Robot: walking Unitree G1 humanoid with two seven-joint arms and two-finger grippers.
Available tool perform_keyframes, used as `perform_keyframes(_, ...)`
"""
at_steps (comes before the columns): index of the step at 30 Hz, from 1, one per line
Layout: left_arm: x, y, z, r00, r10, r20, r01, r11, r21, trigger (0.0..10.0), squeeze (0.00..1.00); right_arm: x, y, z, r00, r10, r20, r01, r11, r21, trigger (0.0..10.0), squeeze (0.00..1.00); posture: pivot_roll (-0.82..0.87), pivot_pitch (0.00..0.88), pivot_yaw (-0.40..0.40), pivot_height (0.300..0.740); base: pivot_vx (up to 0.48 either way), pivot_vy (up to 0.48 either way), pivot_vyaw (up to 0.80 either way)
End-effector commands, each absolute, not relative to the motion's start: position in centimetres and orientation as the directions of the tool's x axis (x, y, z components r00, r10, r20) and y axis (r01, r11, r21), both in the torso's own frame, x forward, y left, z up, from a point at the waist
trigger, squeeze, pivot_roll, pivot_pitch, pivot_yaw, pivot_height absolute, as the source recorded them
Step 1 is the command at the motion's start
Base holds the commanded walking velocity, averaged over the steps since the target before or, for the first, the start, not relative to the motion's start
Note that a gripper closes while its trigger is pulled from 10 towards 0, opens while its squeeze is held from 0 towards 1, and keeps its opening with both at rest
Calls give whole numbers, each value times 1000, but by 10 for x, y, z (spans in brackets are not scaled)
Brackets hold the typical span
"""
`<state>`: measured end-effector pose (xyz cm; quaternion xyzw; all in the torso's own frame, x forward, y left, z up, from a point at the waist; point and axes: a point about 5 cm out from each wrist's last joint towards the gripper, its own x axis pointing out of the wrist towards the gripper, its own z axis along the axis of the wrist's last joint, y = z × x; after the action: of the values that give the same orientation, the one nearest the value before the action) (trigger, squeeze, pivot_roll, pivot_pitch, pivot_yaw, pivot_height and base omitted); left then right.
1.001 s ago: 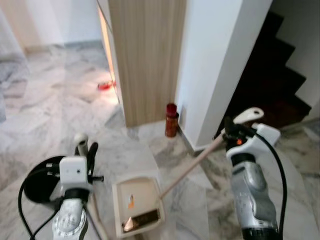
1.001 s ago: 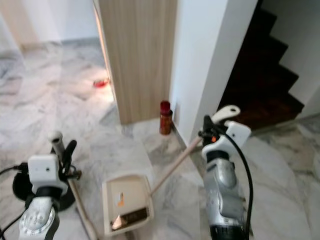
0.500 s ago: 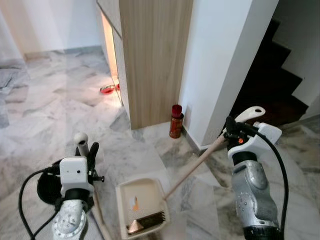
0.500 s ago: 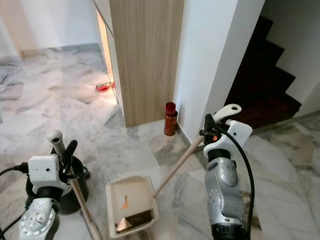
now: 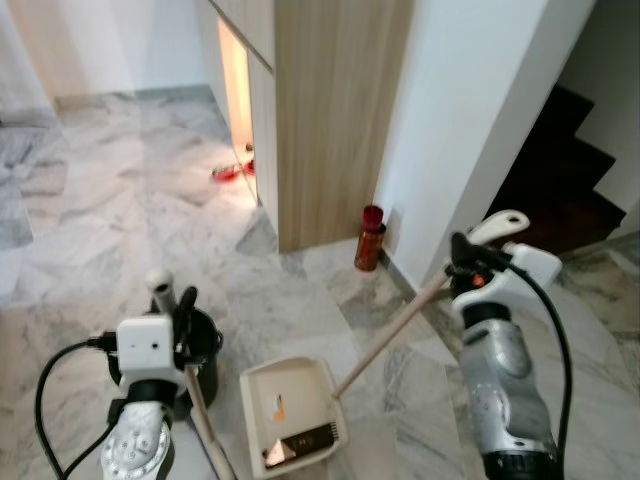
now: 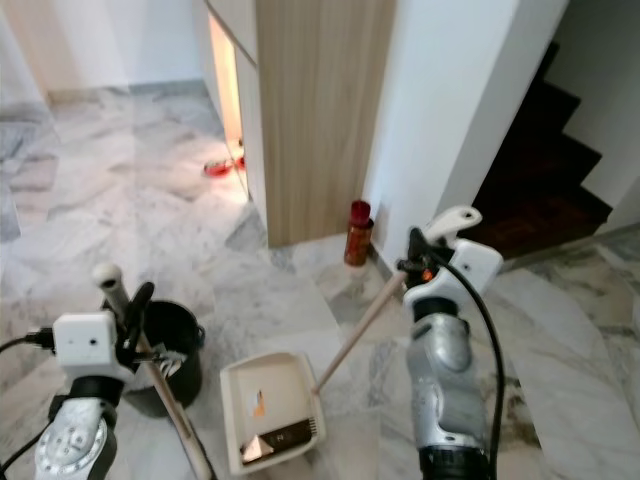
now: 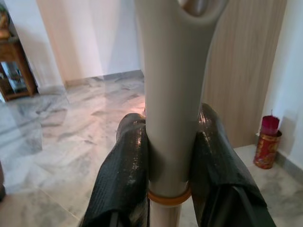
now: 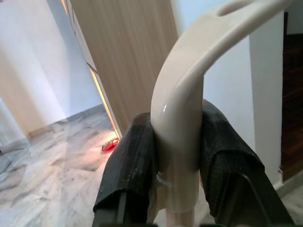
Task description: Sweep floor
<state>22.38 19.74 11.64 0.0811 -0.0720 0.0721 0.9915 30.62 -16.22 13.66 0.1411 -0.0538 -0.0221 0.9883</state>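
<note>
A cream dustpan (image 5: 293,414) hung just above the marble floor (image 5: 120,230) at the robot's feet, a scrap of orange debris (image 5: 279,408) and a dark patch near its lip already inside. Its long handle (image 5: 395,326) rose toward two o'clock into the right end effector (image 8: 175,137), whose black fingers (image 8: 130,165) were clamped on the looped grip. The left end effector (image 7: 166,156) was likewise closed around the grey broom handle (image 5: 190,385), the stick slanting down toward the pan at about five o'clock.

A black bin (image 6: 160,350) stood just beside the broom, at roughly nine o'clock from the pan. A red canister (image 5: 370,238) sat against the white wall (image 5: 470,130) at one o'clock, next to a wooden cabinet (image 5: 335,110), with a red object (image 5: 228,172) on the floor beyond, at eleven o'clock.

The likely hazards: tipping the pan while carrying it would spill the collected debris, and a wide broom stroke could knock the bin or canister over.
</note>
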Motion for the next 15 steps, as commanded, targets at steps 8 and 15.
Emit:
perform_keyframes(8,225,194,127,974,118,193,-147,979,142,10000,0,308,-171,153,980,-105,169,49,951,306,10000,0,19,36,-26,740,0,352,0)
perform_keyframes(15,225,194,127,975,119,188,-147,979,144,10000,0,309,-178,163,969,-143,199,78,950,301,10000,0,27,38,-26,740,0,351,0)
